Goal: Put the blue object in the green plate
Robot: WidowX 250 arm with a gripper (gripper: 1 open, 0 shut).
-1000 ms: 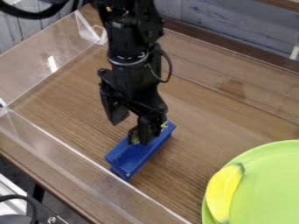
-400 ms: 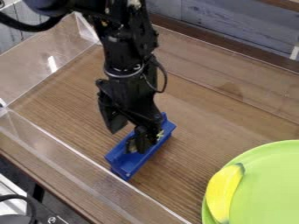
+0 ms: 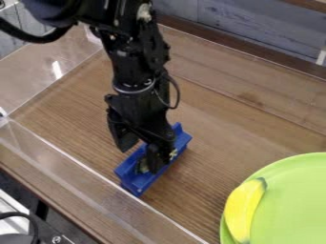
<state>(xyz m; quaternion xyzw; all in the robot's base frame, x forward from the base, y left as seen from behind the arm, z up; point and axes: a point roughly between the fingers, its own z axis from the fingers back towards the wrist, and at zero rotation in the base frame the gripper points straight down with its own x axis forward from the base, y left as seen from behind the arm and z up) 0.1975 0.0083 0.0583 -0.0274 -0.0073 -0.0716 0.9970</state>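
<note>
Wood table (image 3: 242, 105); green plate (image 3: 291, 195) holds yellow item (image 3: 245, 203); end effector (image 3: 147, 152) over blue object (image 3: 152, 160), grip unclear.

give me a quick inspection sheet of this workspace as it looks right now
surface: brown wood-grain table, bare around the work area.
job's things: blue object lies flat on the table, left of the green plate; it is not in the plate. The plate sits at the lower right, partly cut off by the frame.
clutter: a yellow banana-like item rests on the plate's left rim.
grippers: pincer is down over the blue object, fingers at its sides; whether it has closed on it cannot be told.
cables: black cables run along the arm at the top left.
surroundings: clear plastic wall along the left and front edges of the table.
</note>
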